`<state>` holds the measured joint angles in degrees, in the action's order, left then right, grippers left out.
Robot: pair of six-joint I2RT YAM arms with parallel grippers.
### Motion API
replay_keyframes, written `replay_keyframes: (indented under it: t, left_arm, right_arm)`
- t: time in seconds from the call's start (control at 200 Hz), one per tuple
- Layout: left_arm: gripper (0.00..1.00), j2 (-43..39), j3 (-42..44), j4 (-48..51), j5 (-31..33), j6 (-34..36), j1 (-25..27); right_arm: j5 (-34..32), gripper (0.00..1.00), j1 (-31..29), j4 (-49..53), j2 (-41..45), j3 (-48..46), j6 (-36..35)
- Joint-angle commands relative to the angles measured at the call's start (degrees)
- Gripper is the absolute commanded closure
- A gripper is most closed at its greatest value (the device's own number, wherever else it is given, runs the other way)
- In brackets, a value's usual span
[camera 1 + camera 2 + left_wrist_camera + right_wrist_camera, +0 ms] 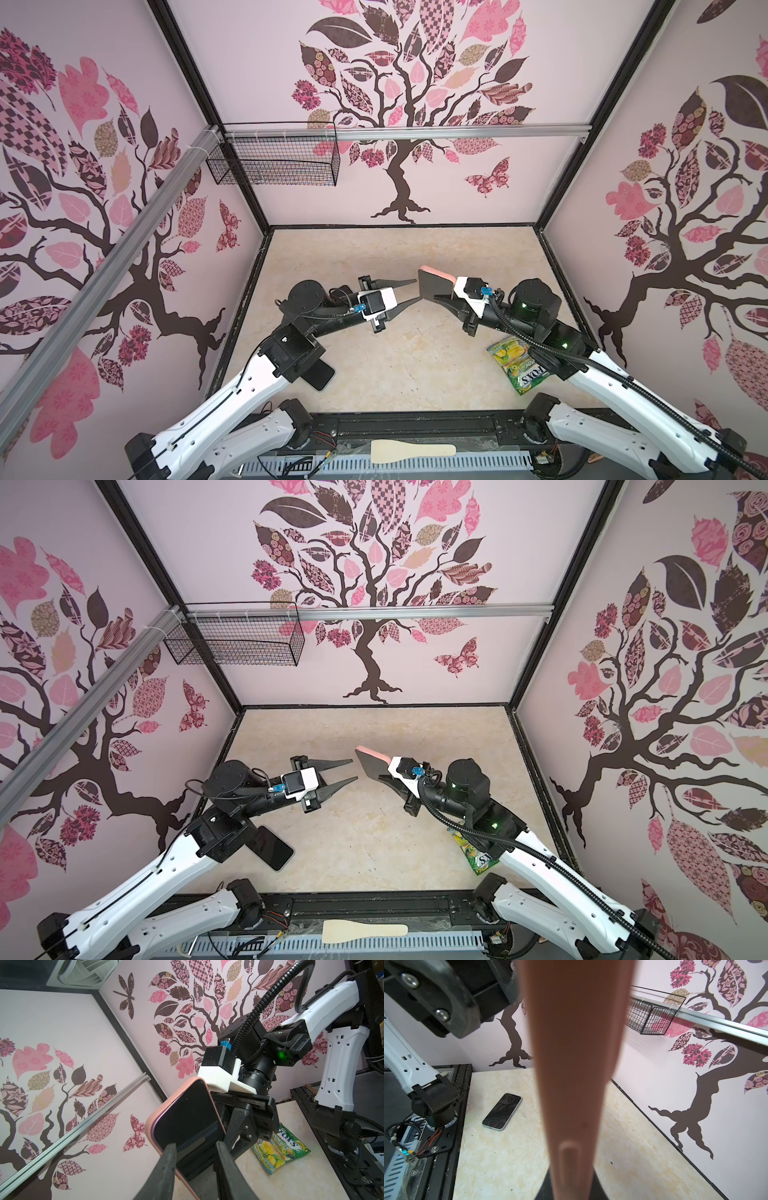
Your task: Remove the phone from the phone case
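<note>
Leaving a wooden spatula [411,452] at the bottom edge, a second phone [270,848] at lower left and a candy bag [513,365] at lower right lying untouched on the table [374,257]. Holding, at mid-frame in both top views, the pink phone case [436,272] aloft and on edge, clamped between the fingers of the right gripper [441,291], with the phone [187,1122] sitting inside it, dark screen turned toward frame left, a purple rim peeking out at one corner. Poising the left gripper [417,290] just left of it, fingers [165,1167] apart, tips just beside the case's free end; touching or not, impossible to tell. Calling, seemingly, for a nip on the pink lip alone rather than across glass and case together, then peeling that corner back while keeping the right-hand clamp firm and clear of the phone's way out. Risking, otherwise, pressing the phone deeper in. Ignoring the wire basket [274,160] on the far wall, upper left.
</note>
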<state>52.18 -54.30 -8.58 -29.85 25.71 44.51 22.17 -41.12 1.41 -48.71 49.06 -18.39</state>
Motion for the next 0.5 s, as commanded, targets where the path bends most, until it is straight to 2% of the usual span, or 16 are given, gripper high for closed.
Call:
replay_keyframes:
  t: [0.0,0.25,0.495]
  left_arm:
    - [0.65,0.36,-3.08,-2.58,0.3,0.22,0.06]
    - [0.65,0.64,-3.11,-3.91,1.79,0.2,0.1]
    - [0.65,1.65,-3.5,-3.73,0.25,-0.01,0.14]
  right_arm:
    - [2.36,1.0,-0.11,-4.2,1.67,0.22,0.6]
    - [3.05,1.0,-0.16,-2.98,1.6,0.03,-0.13]
    - [3.48,1.0,-0.15,-2.94,1.29,0.25,-0.21]
